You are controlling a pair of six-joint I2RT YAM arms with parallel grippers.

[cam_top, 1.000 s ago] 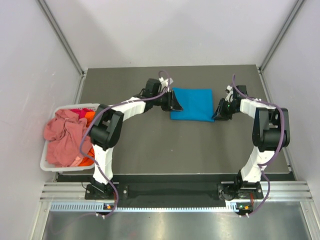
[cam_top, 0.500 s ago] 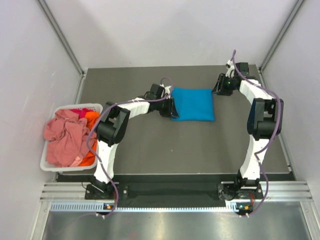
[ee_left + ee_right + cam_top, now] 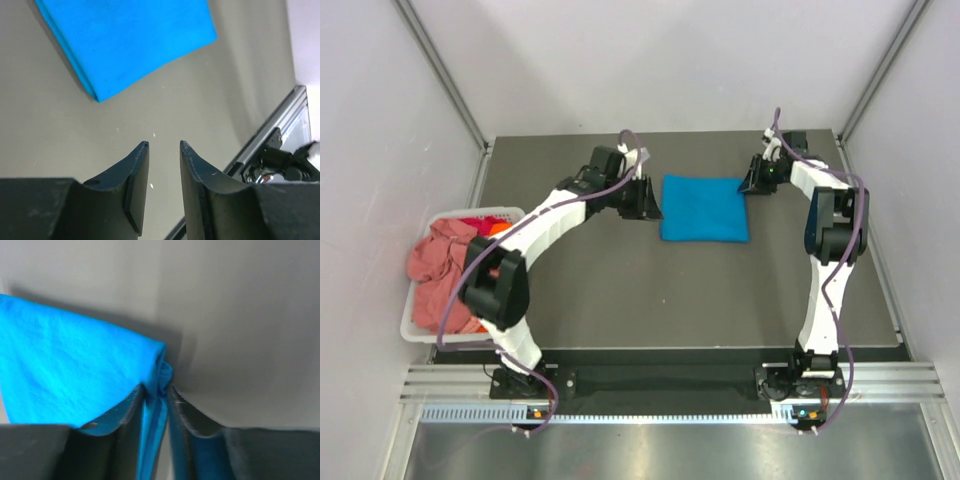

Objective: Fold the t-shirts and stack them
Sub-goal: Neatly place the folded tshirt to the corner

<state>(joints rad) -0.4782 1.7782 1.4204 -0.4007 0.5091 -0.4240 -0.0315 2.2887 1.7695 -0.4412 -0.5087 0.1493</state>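
R hand (image 3: 156, 387) pinches folded blue t-shirt (image 3: 75, 365) at far-right corner, seemingly all layers; L hand (image 3: 164, 145) open, empty. Cloth soft, light, limp: grip by corners.

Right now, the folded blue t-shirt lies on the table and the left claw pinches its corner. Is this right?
Not quite: the right claw pinches the corner of the blue t-shirt, as the right wrist view shows. The left claw hangs open, apart from it.

The dark grey table (image 3: 620, 290) carries one folded turquoise-blue t-shirt (image 3: 704, 208) near its far edge. A white basket (image 3: 420, 335) sits at its left edge.
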